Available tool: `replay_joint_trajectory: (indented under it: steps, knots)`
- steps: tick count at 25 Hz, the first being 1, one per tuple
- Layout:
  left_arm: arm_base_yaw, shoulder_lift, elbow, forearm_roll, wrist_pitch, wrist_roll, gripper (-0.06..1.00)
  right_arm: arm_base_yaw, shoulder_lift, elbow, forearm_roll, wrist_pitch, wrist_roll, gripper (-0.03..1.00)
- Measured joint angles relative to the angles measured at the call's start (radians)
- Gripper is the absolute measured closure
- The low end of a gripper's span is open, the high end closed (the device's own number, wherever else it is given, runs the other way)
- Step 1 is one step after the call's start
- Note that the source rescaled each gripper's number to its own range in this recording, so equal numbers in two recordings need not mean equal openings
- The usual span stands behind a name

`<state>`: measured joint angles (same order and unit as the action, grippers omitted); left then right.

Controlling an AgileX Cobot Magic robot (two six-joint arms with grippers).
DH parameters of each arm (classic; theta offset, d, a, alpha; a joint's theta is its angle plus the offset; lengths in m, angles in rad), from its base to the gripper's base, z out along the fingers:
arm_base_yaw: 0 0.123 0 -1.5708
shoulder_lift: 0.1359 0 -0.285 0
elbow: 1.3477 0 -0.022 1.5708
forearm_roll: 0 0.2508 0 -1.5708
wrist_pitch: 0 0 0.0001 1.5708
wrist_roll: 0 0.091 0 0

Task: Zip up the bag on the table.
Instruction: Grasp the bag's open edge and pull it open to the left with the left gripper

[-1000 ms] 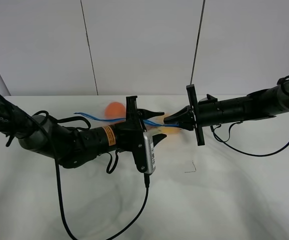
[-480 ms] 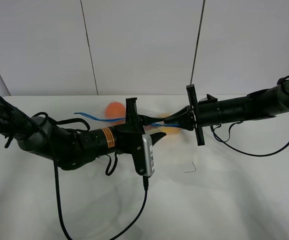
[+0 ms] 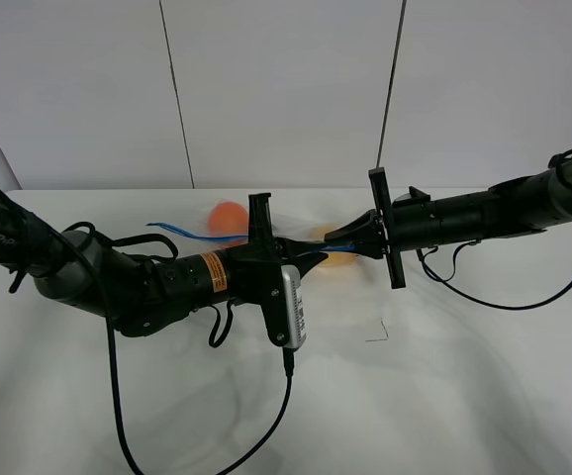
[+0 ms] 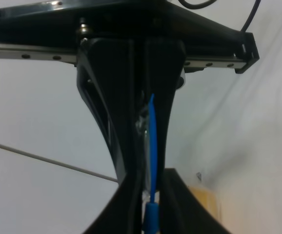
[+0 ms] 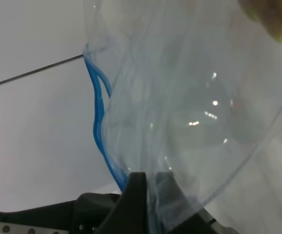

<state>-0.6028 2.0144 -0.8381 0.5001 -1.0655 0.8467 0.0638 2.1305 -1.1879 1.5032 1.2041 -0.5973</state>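
Observation:
The bag (image 3: 229, 218) hangs between my two grippers above the table (image 3: 464, 386). Its orange produce shows at the left and a yellow piece (image 3: 337, 259) lower right. Its blue zip strip (image 3: 182, 231) runs from the left to the right gripper. My left gripper (image 3: 306, 253) is shut on the strip; in the left wrist view the strip (image 4: 151, 141) is pinched between the dark fingers (image 4: 126, 146). My right gripper (image 3: 343, 237) is shut on the bag's end. In the right wrist view the clear plastic (image 5: 194, 97) and blue strip (image 5: 99, 126) rise from its fingers (image 5: 137, 192).
A small thin black mark (image 3: 377, 332) lies on the table in front of the right gripper. A black cable (image 3: 284, 406) hangs from the left arm down across the table's front. White wall panels stand behind.
The left gripper's fingers, spread apart one second ago, have closed onto the blue zip strip. The right gripper and the bag have hardly moved.

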Motion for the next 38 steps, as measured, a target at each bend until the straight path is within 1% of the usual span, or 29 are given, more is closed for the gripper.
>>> replay_joint_trajectory:
  steps: [3,6,15,18,24,28,38]
  knots:
    - [0.0,0.0,0.0,0.0,0.0,0.0,0.89,0.0,0.0,0.0,-0.001,0.0,0.0,0.97]
    - [0.0,0.0,0.0,-0.001,0.004,0.0,0.94,0.0,0.0,0.0,-0.001,-0.001,0.0,0.97]
    - [0.002,-0.001,0.0,-0.012,0.013,0.001,0.94,0.0,0.0,0.0,-0.002,-0.003,0.0,0.97]
    - [0.016,-0.001,0.0,-0.017,0.012,0.003,0.94,0.0,0.0,0.0,0.005,-0.008,0.0,0.97]
    - [0.061,-0.002,0.008,-0.018,0.011,0.005,0.94,0.0,0.0,0.0,0.016,-0.023,0.0,0.97]
    - [0.101,-0.024,0.052,-0.023,0.011,0.009,0.94,0.0,0.0,0.0,0.012,-0.025,0.0,0.97]
    - [0.247,-0.038,0.069,-0.023,0.015,0.011,0.94,0.0,0.0,0.0,0.015,-0.026,0.0,0.97]
